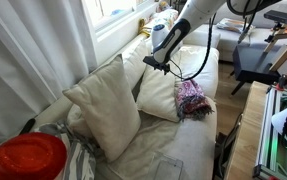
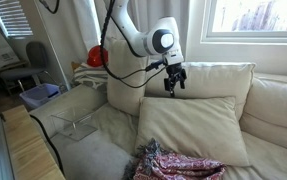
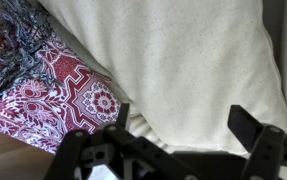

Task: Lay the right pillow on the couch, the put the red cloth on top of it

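Observation:
A cream pillow [image 2: 198, 128] leans on the couch back, its lower part resting on the seat; it also shows in an exterior view [image 1: 163, 95] and fills the wrist view [image 3: 173, 60]. The red patterned cloth [image 2: 178, 162] lies crumpled on the seat at the pillow's front; it shows in an exterior view [image 1: 193, 98] and at the wrist view's left [image 3: 43, 85]. My gripper [image 2: 173, 82] hovers above the pillow's top edge, open and empty; its fingers [image 3: 183, 125] frame the pillow in the wrist view. A second cream pillow [image 1: 103, 105] stands upright further along the couch.
A red round object [image 1: 25, 158] sits at the couch end near the curtain [image 1: 28, 45]. A clear plastic stand [image 2: 73, 112] rests on the seat. A window [image 2: 253, 15] is behind the couch. Wooden floor and furniture lie beyond the couch front [image 1: 253, 130].

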{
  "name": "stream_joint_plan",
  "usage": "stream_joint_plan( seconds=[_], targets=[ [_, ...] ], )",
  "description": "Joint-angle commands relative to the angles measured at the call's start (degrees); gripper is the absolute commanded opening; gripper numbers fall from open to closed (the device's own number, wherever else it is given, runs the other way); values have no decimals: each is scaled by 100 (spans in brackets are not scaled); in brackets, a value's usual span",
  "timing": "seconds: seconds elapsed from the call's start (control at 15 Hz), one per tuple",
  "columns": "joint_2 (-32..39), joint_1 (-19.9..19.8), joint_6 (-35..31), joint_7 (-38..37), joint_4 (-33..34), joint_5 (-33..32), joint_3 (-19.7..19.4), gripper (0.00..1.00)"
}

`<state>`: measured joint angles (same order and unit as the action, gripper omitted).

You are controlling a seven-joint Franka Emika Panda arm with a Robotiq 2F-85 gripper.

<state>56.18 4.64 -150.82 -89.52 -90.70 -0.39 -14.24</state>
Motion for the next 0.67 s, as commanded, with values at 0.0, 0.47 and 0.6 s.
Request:
stream_joint_plan(
  seconds=[0.0, 0.47, 0.6],
  targets=[
    [30, 42, 15, 51, 34, 75, -38, 100],
    [781, -785, 1622, 1184, 938, -14, 120, 100],
    [1061, -1018, 1960, 1828, 1136, -97, 73, 100]
  ],
)
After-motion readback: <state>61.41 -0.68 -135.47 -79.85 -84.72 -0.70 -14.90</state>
